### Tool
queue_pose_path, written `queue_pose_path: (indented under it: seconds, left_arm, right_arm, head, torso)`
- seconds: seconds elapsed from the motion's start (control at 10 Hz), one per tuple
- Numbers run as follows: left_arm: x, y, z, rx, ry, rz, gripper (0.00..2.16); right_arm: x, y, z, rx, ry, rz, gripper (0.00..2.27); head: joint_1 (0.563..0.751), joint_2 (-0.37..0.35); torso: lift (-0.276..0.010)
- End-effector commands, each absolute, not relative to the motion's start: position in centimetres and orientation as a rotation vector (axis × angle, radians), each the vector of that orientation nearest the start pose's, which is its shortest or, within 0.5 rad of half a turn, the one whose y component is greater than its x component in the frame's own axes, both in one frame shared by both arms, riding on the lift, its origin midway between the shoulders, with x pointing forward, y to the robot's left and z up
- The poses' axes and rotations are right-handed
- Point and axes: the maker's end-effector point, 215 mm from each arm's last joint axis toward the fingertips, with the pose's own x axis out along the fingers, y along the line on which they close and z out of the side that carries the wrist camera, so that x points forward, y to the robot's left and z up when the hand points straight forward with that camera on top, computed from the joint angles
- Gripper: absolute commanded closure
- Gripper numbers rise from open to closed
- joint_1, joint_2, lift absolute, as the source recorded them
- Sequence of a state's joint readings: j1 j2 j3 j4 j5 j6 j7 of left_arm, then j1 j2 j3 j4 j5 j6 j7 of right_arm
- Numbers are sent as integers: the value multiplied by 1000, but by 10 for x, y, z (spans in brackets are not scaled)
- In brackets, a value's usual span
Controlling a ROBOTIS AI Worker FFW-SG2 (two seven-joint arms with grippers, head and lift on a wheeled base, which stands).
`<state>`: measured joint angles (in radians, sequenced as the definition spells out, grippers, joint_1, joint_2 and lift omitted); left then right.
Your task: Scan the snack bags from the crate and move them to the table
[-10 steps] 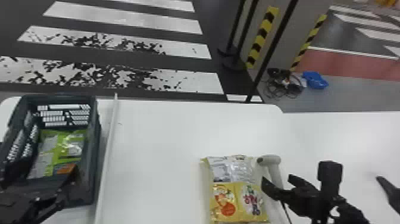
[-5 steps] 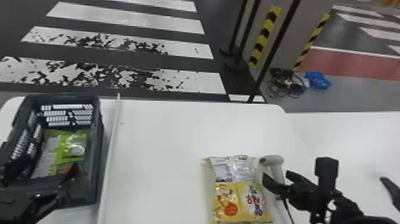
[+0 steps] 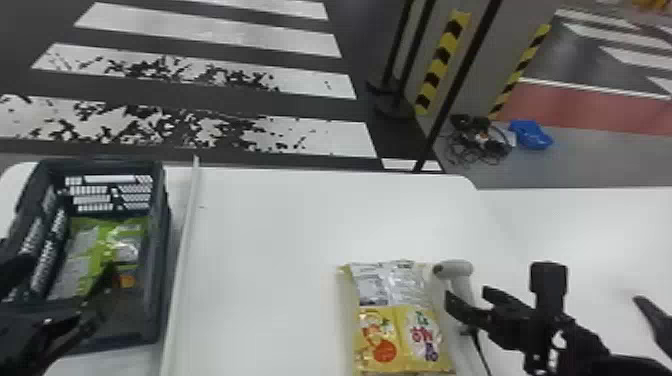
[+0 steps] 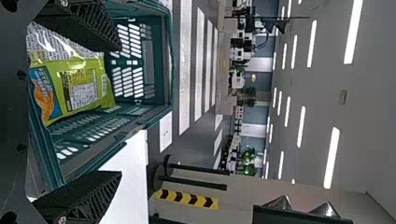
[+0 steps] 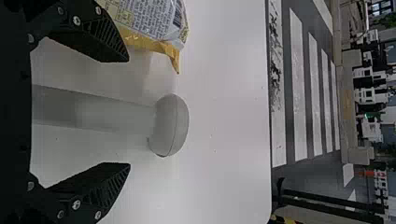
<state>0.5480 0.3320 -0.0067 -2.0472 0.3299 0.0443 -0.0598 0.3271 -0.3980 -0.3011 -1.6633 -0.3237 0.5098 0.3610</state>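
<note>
In the head view my left gripper is at the left edge, one finger over the dark crate. Green snack bags lie inside it. The left wrist view has the left gripper open, nothing between its pads, with a green bag beyond the upper finger. My right gripper stands above the table's right part, beside the pale scanner. The right gripper is open in its wrist view, the scanner beyond the gap, ungripped. Yellow-and-silver snack packs lie left of the scanner.
A pale strip runs along the white table to the right of the crate. The scanner's dark cable trails toward the near edge. Beyond the table stand dark posts and striped barriers; cables and a blue item lie on the floor.
My left gripper has stayed nearly in place. The right gripper has moved a short way and come down slightly. The packs on the table look unmoved.
</note>
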Motion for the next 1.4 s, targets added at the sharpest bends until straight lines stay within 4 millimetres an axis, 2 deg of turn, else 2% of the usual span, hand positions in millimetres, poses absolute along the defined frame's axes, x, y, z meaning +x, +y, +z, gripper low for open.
queue_pose_path:
  seconds: [0.0,0.1,0.2,0.3,0.4,0.5,0.8,0.9,1.2,1.3]
  left_arm:
    - [430,243,-364,-57,134,-203,49]
    - [429,244,-363,-55,132,-203,49]
    - [428,245,-363,-56,134,-200,49]
    - [427,245,-363,-55,136,-200,49]
    - [425,246,-362,-57,132,-199,49]
    - [424,248,-362,-55,132,-194,49]
    - [425,248,-362,-54,132,-193,49]
    - [427,249,-360,-56,127,-189,49]
    - [431,250,-356,-65,119,-190,49]
    - [432,250,-354,-63,113,-192,53]
  right_arm:
    - [426,-434,-526,60,658,94,215]
    - [426,-433,-534,56,674,101,218]
    - [429,-433,-539,45,688,106,400]
    - [433,-435,-543,42,700,108,788]
    - [434,-436,-548,24,719,110,1905]
    - [437,-439,-543,17,711,110,2236]
    - [439,-447,-526,11,685,102,2243]
    - [439,-445,-515,2,669,103,2243]
    - [431,-428,-462,-31,616,51,2243]
    - [423,-418,-452,-22,608,13,2243]
  head:
    - [695,-255]
    - [695,-250]
    - [695,-247]
    - [695,-245]
    - [695,-243]
    - [695,-244]
    - [695,-249]
    - [695,-252]
    - [695,-250]
    - [695,-241]
  torso:
    - [-95]
    - [-95]
    - [-95]
    - [-95]
    - [-95]
    - [-95]
    - [-95]
    - [-95]
    - [-95]
    - [-95]
